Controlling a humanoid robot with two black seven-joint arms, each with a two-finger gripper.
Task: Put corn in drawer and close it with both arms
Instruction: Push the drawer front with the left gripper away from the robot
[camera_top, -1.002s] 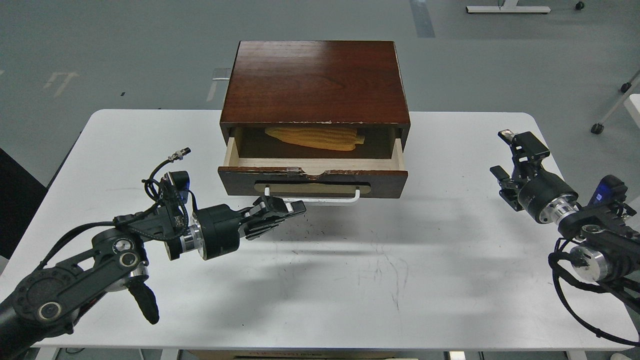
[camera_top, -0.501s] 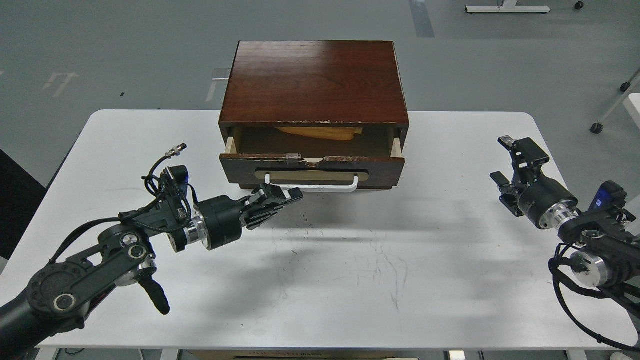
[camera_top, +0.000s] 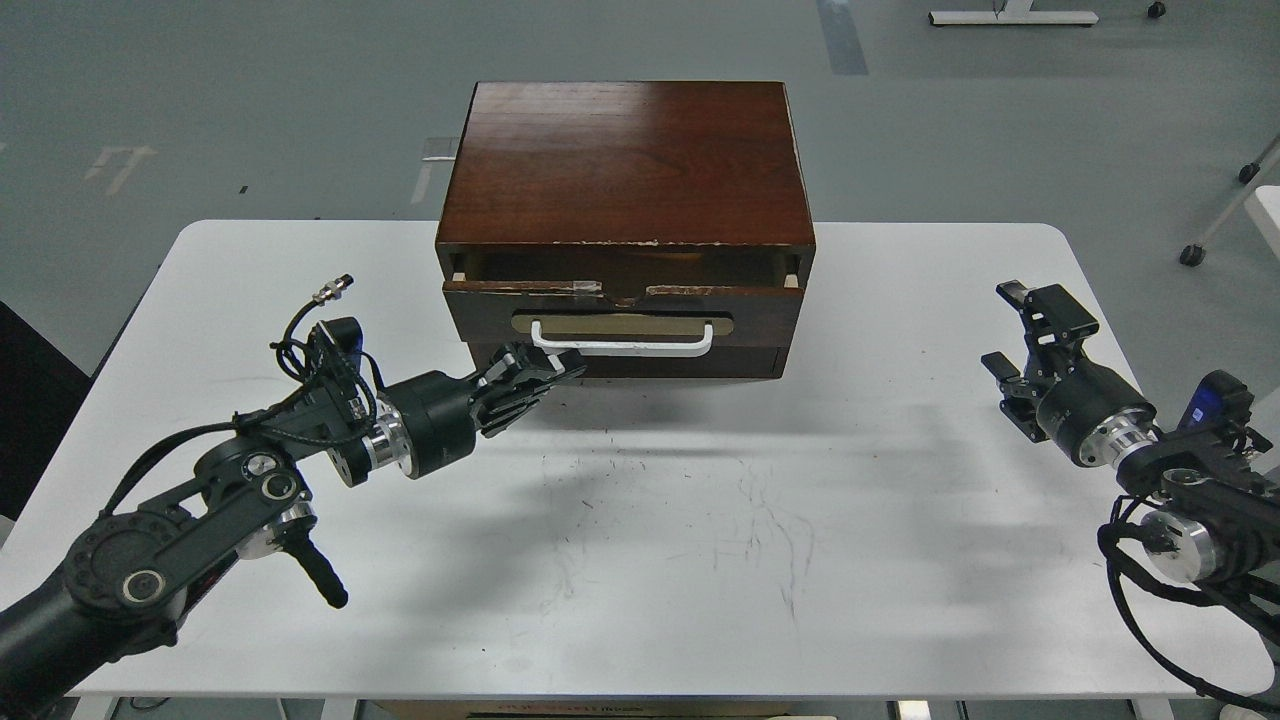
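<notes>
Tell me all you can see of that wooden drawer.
The drawer is dark reddish-brown wood, its top front edge chipped pale. A white bar handle sits on a tan plate. It is nearly shut in the cabinet, with only a narrow dark gap above it. The left gripper is at its lower left front.

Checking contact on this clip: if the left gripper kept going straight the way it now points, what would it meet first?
Most likely the drawer front: the left gripper points up and right at its lower left corner, just under the white handle. Whether it already touches is unclear from this view.
</notes>
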